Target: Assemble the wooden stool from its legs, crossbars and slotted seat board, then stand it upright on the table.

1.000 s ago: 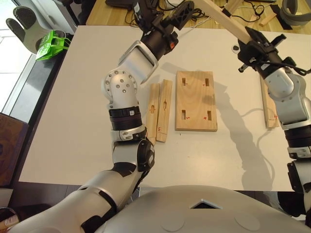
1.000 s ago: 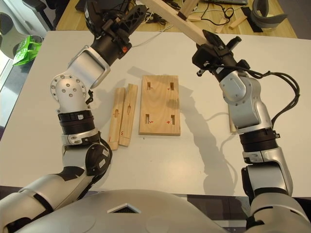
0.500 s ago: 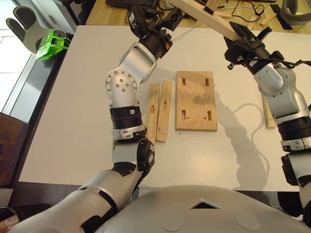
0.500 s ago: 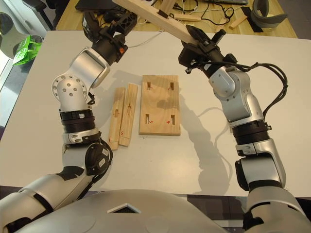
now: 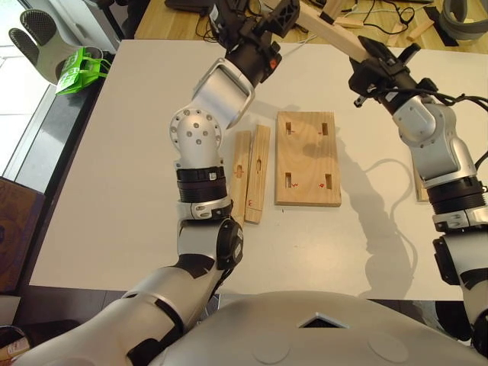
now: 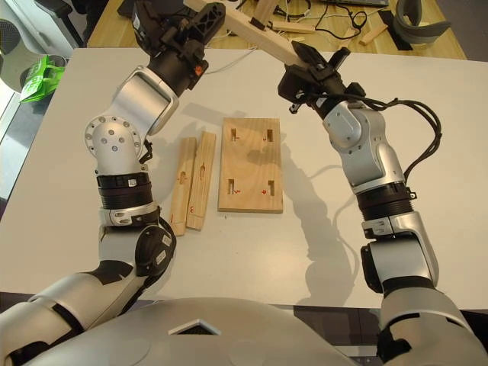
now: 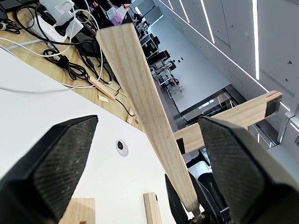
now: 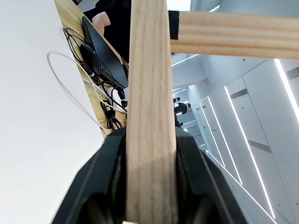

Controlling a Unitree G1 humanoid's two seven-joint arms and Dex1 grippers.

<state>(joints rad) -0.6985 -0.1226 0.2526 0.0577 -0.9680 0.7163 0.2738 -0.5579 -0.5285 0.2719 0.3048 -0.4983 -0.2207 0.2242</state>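
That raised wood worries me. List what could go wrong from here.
1. The left gripper stands open around the leg, which the right gripper alone clamps; letting go early would drop it.
2. The crossbar seems only slotted into the leg and might slip out when swung.
3. The leg reaches over the cables behind the table and could snag them.

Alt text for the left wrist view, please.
The black fingers of the left gripper stand wide open either side of a wooden leg, not touching it. A crossbar juts from the leg, and the right gripper holds the leg's far end above the white table.
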